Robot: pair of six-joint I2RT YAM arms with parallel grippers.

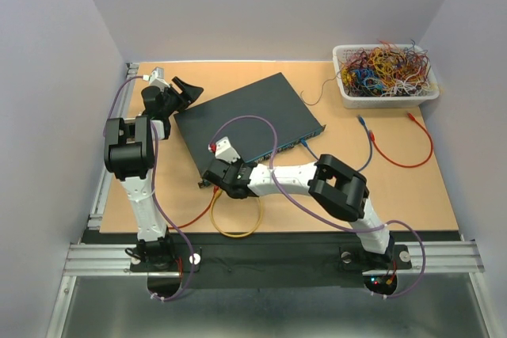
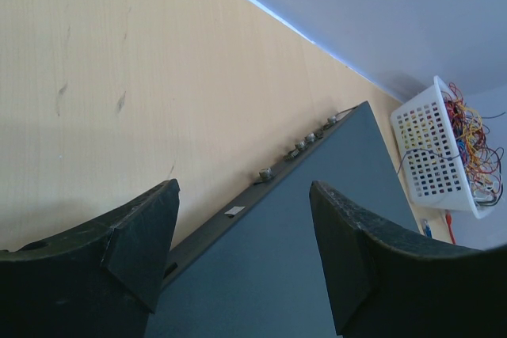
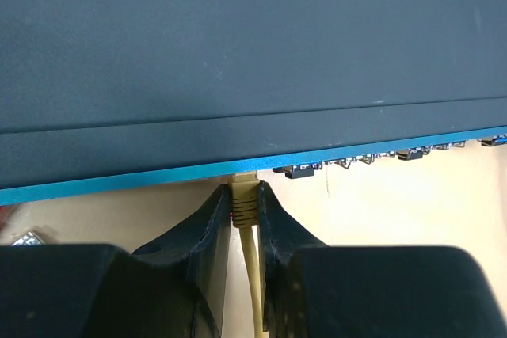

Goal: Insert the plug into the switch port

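Our right gripper [image 3: 245, 195] clenches the yellow plug [image 3: 244, 210] at the lower centre of its wrist view. The plug's long axis points straight up-frame into the switch port [image 3: 245, 174] under the teal switch [image 3: 238, 53] edge, and it is possibly part-seated. Our left gripper [image 2: 242, 219] hangs released.

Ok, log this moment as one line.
right tool: shut on plug | plug: at switch front edge, seating unclear | left tool: open, near switch back edge
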